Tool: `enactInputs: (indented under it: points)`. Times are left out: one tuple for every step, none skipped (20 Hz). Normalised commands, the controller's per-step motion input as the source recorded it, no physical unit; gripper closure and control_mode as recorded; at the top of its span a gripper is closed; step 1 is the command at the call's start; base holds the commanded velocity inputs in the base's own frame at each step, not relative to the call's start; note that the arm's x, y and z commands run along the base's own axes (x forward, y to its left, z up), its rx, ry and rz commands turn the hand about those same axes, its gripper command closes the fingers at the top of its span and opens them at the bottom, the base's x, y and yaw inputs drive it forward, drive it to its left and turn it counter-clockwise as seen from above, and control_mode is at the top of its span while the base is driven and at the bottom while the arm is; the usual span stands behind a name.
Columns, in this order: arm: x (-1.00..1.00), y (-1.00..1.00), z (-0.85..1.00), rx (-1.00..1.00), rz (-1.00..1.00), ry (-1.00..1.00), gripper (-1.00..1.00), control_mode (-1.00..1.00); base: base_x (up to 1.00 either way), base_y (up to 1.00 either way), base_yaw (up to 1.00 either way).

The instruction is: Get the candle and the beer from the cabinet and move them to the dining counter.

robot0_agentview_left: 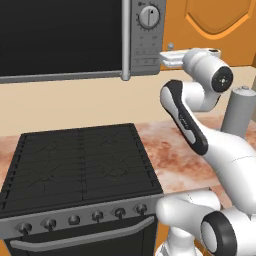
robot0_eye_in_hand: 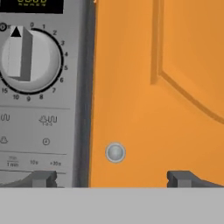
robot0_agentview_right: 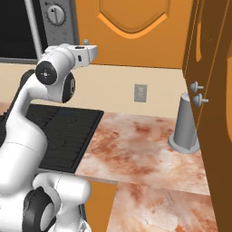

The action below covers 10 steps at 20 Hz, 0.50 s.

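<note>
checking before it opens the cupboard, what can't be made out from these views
- Candle and beer: behind the closed cabinet door.
- Gripper: hand view shows just its two spread tips; in the base views it is small, at the arm's end.
- Grey canister: cut by the right edge in the left base view.
- Microwave labels: the tiniest are hard to read, hand view.

Microwave dial (robot0_eye_in_hand: 26, 54): ringed with numerals 0–15. Panel (robot0_eye_in_hand: 39, 140) below: small wave and clock icons, faint timer captions, hard to read. Display (robot0_eye_in_hand: 33, 5): yellow digits, cropped, unreadable.
</note>
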Motion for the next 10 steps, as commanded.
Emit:
enactInputs:
  points:
    - [0.26, 0.03, 0.0, 0.0, 0.0, 0.0, -1.0, -1.0, 0.0, 0.0, 0.0]
    - [0.21, 0.0, 0.0, 0.0, 0.0, 0.0, -1.0, -1.0, 0.0, 0.0, 0.0]
    - [0.21, 0.01, 0.0, 0.0, 0.0, 0.0, -1.0, -1.0, 0.0, 0.0, 0.0]
    - [0.29, 0.08, 0.0, 0.0, 0.0, 0.0, -1.0, -1.0, 0.0, 0.0, 0.0]
    - [0.28, 0.08, 0.0, 0.0, 0.0, 0.0, -1.0, -1.0, 0.0, 0.0, 0.0]
    - [0.24, 0.04, 0.0, 0.0, 0.0, 0.0, -1.0, -1.0, 0.0, 0.0, 0.0]
    - [0.17, 0.0, 0.0, 0.0, 0.0, 0.0, -1.0, -1.0, 0.0, 0.0, 0.0]
    - [0.19, 0.0, 0.0, 0.0, 0.0, 0.0, -1.0, -1.0, 0.0, 0.0, 0.0]
    - [0.2, 0.0, -0.01, 0.0, 0.0, 0.0, -1.0, -1.0, 0.0, 0.0, 0.0]
    - [0.21, 0.0, -0.04, 0.0, 0.0, 0.0, -1.0, -1.0, 0.0, 0.0, 0.0]
